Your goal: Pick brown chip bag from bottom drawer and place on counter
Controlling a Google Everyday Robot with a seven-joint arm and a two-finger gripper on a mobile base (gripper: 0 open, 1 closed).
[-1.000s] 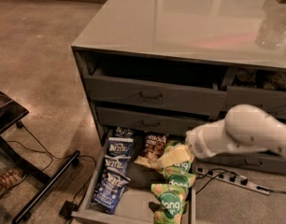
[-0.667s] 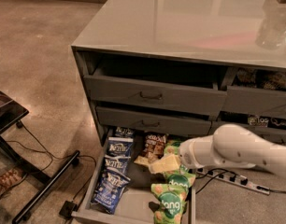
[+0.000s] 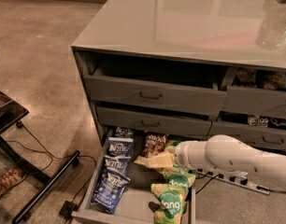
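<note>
We watch the white arm sink from its raised arch of a second ago, until its forearm lies nearly level over the bottom drawer. The gripper has slid down and leftward, arriving close beside the brown chip bag.

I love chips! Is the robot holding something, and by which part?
Cannot tell: the gripper reaches into the bottom drawer beside the brown chip bag, its grip hidden.
</note>
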